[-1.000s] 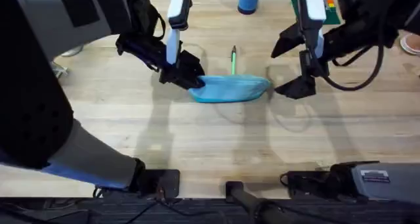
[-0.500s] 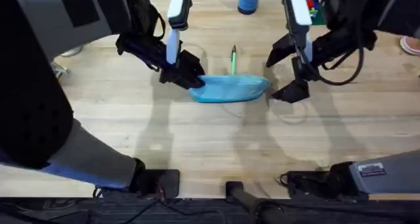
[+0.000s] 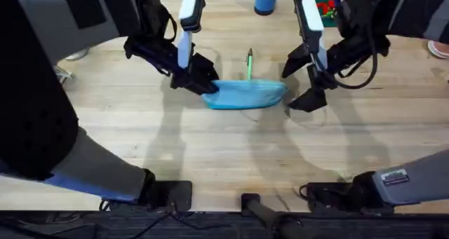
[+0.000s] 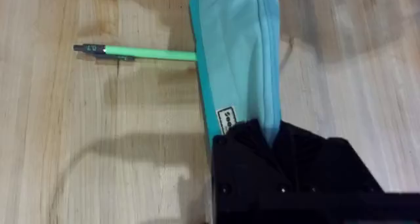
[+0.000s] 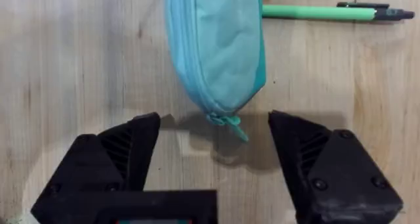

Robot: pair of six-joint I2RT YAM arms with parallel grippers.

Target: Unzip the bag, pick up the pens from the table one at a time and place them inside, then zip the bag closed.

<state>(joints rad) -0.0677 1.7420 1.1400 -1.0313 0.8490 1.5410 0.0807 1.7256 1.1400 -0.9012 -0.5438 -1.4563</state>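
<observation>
The bag (image 3: 244, 94) is held above the table (image 3: 224, 155), its left end clamped and hidden inside the left gripper (image 3: 205, 84), with the green pen (image 3: 249, 64) lying just behind it, partly cut off by the fabric. The right gripper (image 3: 303, 78) stands wide open just off the bag's right end, touching nothing. The right wrist view shows the zipper pull (image 5: 231, 125) at that end, which the overhead view does not resolve.

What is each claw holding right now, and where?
Left claw grips the pencil pouch at its end. Right claw is open, holding nothing, near the zipper pull.
</observation>
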